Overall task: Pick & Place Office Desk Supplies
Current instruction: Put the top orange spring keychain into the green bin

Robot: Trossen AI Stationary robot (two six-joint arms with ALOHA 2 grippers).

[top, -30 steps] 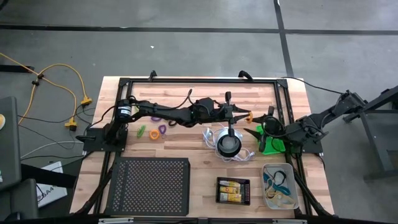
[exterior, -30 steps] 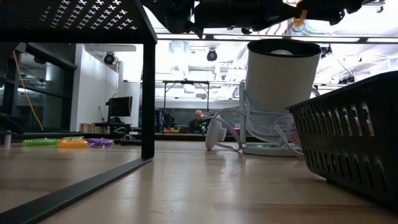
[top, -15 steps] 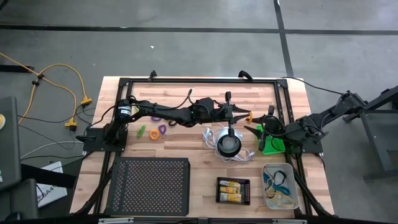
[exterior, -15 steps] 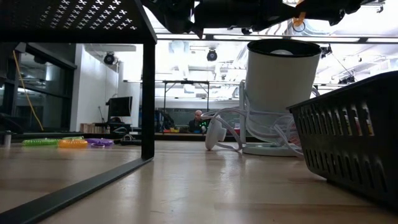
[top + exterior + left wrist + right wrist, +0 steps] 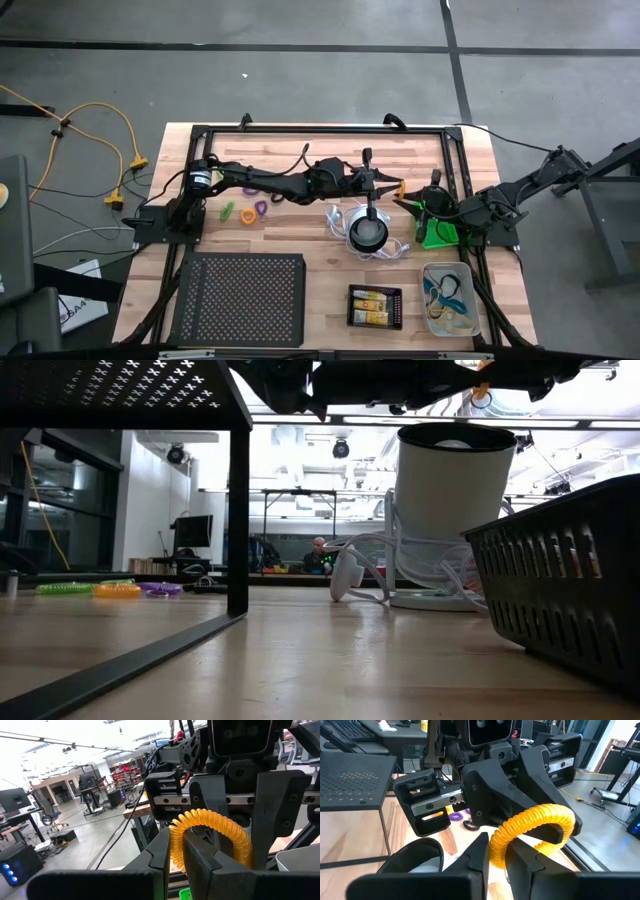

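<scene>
An orange coiled loop [image 5: 400, 187] hangs in the air above the table's far middle, between my two grippers. My left gripper [image 5: 176, 845] reaches in from the left and is shut on one side of it. My right gripper [image 5: 497, 852] comes from the right and is shut on the other side. The loop arches between them [image 5: 215, 820]. On the table at the left lie a green loop [image 5: 228, 211], an orange loop [image 5: 118, 590] and a purple loop [image 5: 262, 207]. My left gripper pinches one side of the orange loop's coil [image 5: 175, 835] between its two fingers, coming in about level from the table's left. The loop is clear of the table and arches away toward the other gripper. My right gripper pinches the opposite side of the coil [image 5: 496, 842] between its two fingers, coming in from the table's right. The loop rises out of the fingers and bends over toward the left gripper's fingers [image 5: 540, 765].
A round white-and-black object [image 5: 367, 232] with a white cord stands just below the grippers. A green tray [image 5: 438, 232] sits at the right. Near the front are a black tray [image 5: 375, 306] with yellow packs, a clear tray [image 5: 448, 298] with cords, and a perforated black stand [image 5: 240, 298].
My right gripper has shut onto the orange loop: its fingers stood wide apart on either side of it and are now together on it. Both arms have kept still, and the loop stays where it was.
</scene>
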